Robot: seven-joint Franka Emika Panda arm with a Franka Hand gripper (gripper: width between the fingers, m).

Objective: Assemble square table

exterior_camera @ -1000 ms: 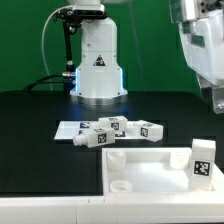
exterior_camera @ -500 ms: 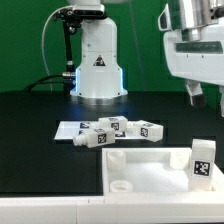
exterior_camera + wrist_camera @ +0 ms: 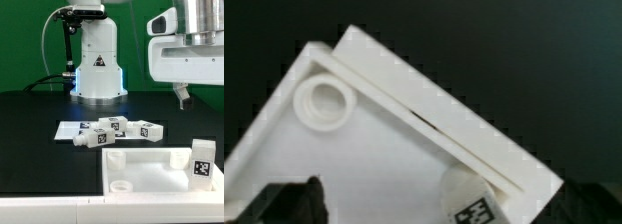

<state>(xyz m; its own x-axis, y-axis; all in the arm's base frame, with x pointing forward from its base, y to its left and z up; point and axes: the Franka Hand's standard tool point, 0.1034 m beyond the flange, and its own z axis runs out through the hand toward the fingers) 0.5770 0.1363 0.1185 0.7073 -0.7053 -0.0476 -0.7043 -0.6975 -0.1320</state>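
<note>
Presently | two-finger gripper (image 3: 183, 98) is hovering, jaws gaping apart and empty | large flat white plastic square slab (image 3: 150, 166) is lying below it | white tagged blocky leg (image 3: 203, 162) is standing upright on it

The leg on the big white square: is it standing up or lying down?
Standing up: the leg rises upright on the slab, tag facing the camera.
</note>
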